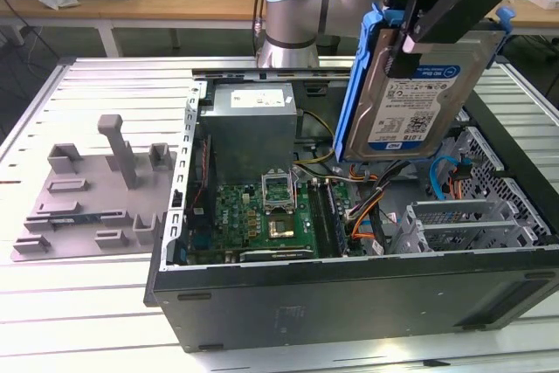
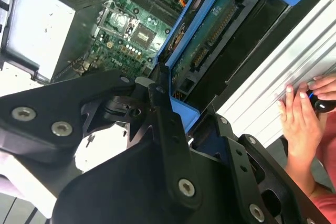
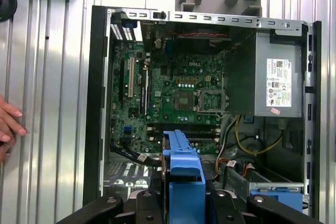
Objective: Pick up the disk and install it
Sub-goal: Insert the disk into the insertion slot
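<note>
Fingers (image 1: 417, 8) clamped on top edge of the disk (image 1: 419, 102), firmly I think since the pads are half hidden, so it hangs upright below them over the open case (image 1: 349, 303), clear of the cables (image 1: 367, 207).

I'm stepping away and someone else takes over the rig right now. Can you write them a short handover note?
Gripper: shut on the disk, clamping its upper end.
Disk: in the air, label outward, above the open computer case, toward the exterior view's right.
Done: pickup.
Left: disk not yet seated in the case.
Note: a person's hand rests on the table beside the case.
</note>
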`<state>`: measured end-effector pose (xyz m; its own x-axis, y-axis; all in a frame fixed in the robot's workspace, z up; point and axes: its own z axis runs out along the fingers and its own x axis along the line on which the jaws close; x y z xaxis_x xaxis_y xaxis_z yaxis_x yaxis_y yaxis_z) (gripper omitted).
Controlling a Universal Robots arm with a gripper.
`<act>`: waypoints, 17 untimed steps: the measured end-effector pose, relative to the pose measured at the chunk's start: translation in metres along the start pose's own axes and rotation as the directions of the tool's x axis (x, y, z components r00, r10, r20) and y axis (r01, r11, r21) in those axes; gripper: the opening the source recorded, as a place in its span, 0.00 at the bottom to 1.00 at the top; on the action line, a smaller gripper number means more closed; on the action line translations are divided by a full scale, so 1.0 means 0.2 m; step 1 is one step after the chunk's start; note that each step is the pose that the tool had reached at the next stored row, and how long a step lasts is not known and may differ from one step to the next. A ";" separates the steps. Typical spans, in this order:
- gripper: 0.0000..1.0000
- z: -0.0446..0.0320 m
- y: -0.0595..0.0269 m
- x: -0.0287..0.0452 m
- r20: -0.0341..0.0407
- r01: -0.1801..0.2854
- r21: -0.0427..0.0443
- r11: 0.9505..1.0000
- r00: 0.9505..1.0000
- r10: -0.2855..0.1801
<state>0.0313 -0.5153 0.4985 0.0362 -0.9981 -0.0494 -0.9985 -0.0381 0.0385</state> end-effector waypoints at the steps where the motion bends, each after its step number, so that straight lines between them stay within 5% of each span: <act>1: 0.37 0.001 0.000 0.001 -0.001 0.000 0.010 1.000 1.000 0.000; 12: 0.37 0.002 0.000 0.002 -0.001 -0.006 0.015 1.000 1.000 0.006; 17: 0.37 0.005 0.000 0.002 0.001 -0.049 0.013 0.999 0.999 0.049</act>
<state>0.0313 -0.5157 0.4975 -0.0130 -0.9988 -0.0480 -0.9995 0.0117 0.0277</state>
